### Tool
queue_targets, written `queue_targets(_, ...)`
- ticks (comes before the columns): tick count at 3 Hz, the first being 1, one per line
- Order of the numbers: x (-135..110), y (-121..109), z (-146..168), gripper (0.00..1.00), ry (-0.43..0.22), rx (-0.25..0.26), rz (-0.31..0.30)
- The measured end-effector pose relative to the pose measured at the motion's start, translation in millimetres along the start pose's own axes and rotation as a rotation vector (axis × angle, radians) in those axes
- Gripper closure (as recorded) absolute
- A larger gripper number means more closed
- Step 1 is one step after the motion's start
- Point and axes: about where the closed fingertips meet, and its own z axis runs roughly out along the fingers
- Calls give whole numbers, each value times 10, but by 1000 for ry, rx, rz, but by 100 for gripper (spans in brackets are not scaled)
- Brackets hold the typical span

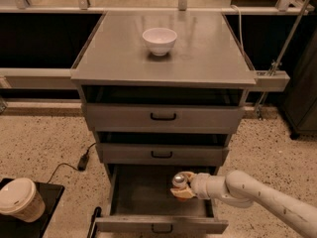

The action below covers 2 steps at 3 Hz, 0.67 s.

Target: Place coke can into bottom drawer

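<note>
The bottom drawer (130, 224) of the grey cabinet is pulled open, showing its deep tray and low front panel with a black handle. My gripper (180, 184) reaches in from the right, over the right part of the tray. Its tan fingers (183, 193) are closed around a small can whose silver top (178, 180) shows between them; this is the coke can, and its red side is mostly hidden by the fingers. The can is held above the tray floor.
A white bowl (159, 40) stands on the cabinet top. The two upper drawers (163, 117) are closed. A paper cup with a lid (19, 200) stands on a black tray at the lower left. A black cable (74, 163) lies on the speckled floor to the left.
</note>
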Motion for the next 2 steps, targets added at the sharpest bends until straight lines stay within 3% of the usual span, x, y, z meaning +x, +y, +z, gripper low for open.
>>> queue_targets(2, 1309, -413, 515, 100, 136, 129, 125)
